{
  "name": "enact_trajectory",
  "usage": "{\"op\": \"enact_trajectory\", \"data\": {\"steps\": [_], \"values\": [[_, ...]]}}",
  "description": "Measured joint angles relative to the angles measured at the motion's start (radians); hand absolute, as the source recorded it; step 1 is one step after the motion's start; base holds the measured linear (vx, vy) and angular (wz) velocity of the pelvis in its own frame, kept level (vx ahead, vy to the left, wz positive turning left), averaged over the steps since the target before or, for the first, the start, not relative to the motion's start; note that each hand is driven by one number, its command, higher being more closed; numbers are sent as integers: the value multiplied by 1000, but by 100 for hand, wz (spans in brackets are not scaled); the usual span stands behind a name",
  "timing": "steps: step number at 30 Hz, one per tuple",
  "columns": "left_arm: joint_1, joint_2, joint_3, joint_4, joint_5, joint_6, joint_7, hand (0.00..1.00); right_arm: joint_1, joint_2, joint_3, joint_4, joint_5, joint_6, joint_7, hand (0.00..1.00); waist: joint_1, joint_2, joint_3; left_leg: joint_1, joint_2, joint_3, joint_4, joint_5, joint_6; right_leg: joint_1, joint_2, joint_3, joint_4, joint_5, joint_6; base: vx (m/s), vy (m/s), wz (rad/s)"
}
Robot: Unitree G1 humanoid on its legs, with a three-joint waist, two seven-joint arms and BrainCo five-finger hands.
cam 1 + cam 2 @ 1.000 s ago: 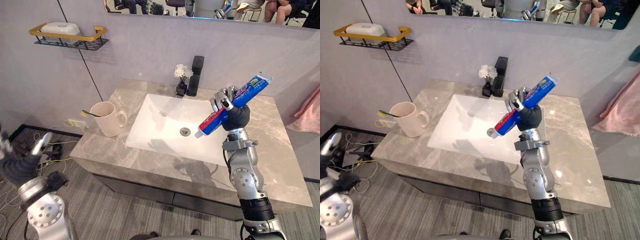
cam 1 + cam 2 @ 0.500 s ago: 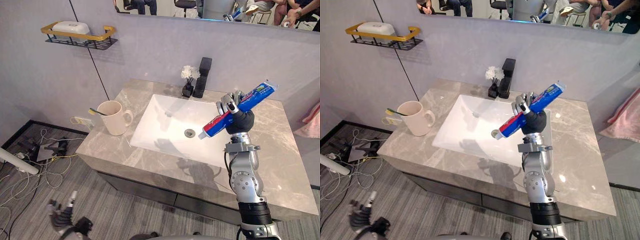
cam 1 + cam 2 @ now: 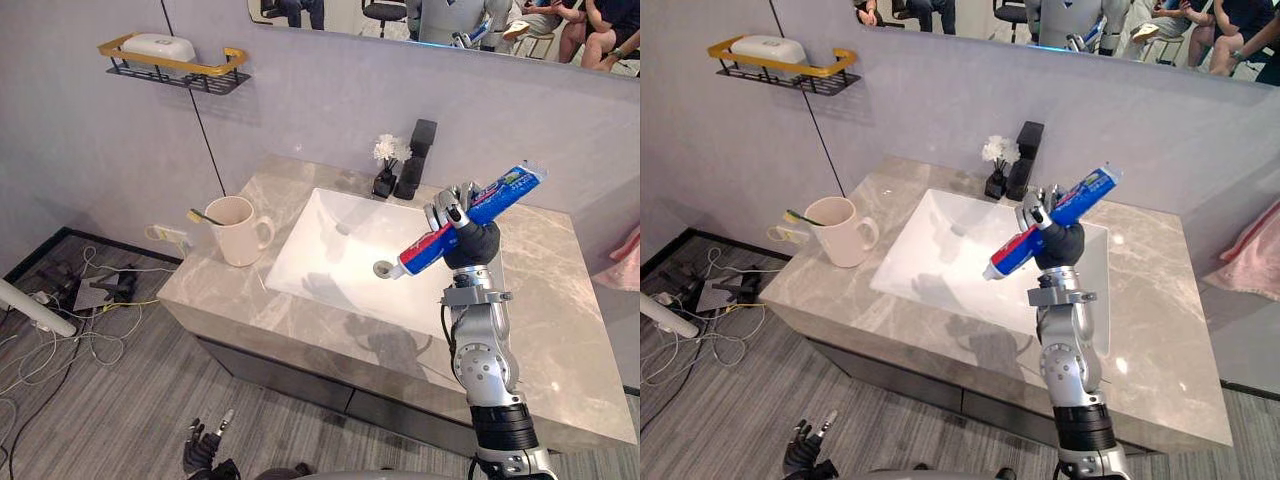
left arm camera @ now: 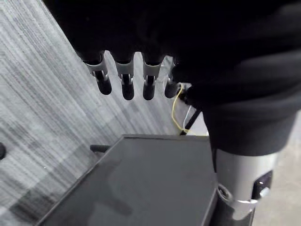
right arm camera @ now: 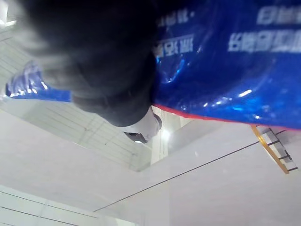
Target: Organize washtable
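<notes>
A blue and red toothpaste tube [image 3: 505, 188] is held slanted in the air over the right part of the white sink [image 3: 340, 250], cap end down and toward the basin. My right hand [image 3: 470, 238] is shut on the tube's middle, and the tube [image 5: 225, 70] shows blue right against that hand in the right wrist view. A cream mug [image 3: 235, 232] with a toothbrush [image 3: 203, 216] in it stands on the marble counter [image 3: 560, 300] left of the sink. My left hand [image 3: 203, 452] hangs below counter height, fingers [image 4: 123, 85] relaxed and holding nothing.
A black faucet [image 3: 420, 160] and a small vase of white flowers [image 3: 386, 165] stand behind the sink. A wall shelf [image 3: 175, 72] carries a white soap dish [image 3: 160, 46]. Loose wires [image 3: 60, 320] lie on the floor at left. A pink towel [image 3: 632, 245] hangs at right.
The camera has shifted. My left hand has dropped from beside the counter to below counter height. My right hand keeps the toothpaste tube at about the same place over the sink.
</notes>
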Motion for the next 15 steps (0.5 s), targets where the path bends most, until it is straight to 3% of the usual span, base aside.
{"op": "enact_trajectory", "data": {"steps": [11, 15], "values": [[-8, 40, -79, 5, 31, 0, -21, 0, -118, -3, 53, 0, -81, -6, -28, 100, 3, -5, 4, -1, -1, -4, 0, 0, 0, 1, 0, -2, 0, -2, 2, 0, 0, 0], [-22, 66, -136, 5, 31, -2, -22, 0, -204, -31, 96, 13, -136, -7, -42, 100, 26, -12, 8, -1, 0, -8, 0, 1, -1, 2, 0, -5, 0, -2, 2, -1, 5, 1]]}}
